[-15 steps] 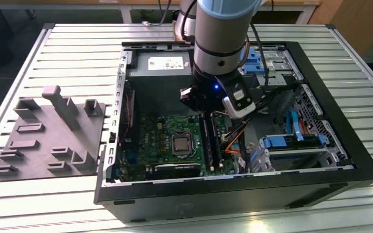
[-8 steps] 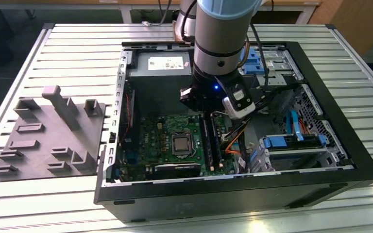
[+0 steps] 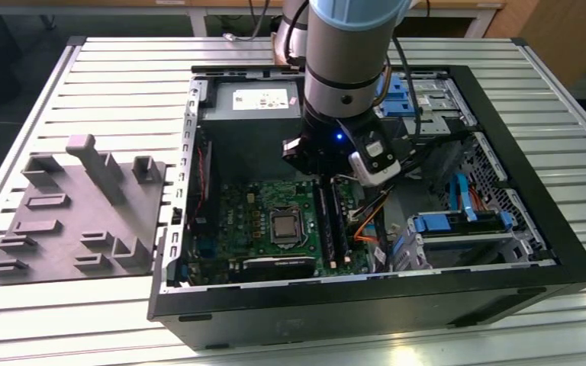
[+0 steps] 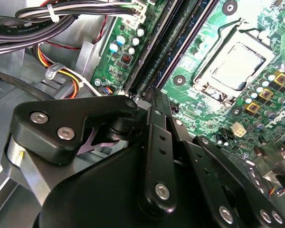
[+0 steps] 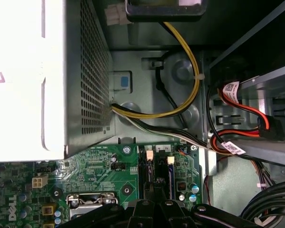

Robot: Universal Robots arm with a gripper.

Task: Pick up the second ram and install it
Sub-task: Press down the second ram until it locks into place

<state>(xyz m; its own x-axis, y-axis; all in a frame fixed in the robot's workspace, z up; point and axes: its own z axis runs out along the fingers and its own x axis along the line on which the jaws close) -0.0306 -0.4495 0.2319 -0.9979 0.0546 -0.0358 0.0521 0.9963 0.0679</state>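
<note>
My gripper [image 3: 320, 177] is down inside the open computer case [image 3: 537, 286], at the far end of the motherboard's memory slots. The fingers are shut, tip against tip. The second ram [image 3: 323, 221], a thin dark stick, stands on edge in a slot and runs away from the fingertips [image 4: 150, 95] in the second wrist view, where the ram [image 4: 180, 35] lies along the green board. In the first wrist view the gripper [image 5: 152, 202] sits over that same slot end, with the ram [image 5: 152, 176] beside another stick. Whether the tips press on the stick is hidden.
A grey holder tray [image 3: 69, 221] lies on the slatted table on the exterior view's left. The processor socket [image 3: 286, 226] sits beside the slots. The power supply [image 3: 252, 103], cable bundles [image 5: 190, 80] and blue drive bays [image 3: 456, 225] crowd around the gripper.
</note>
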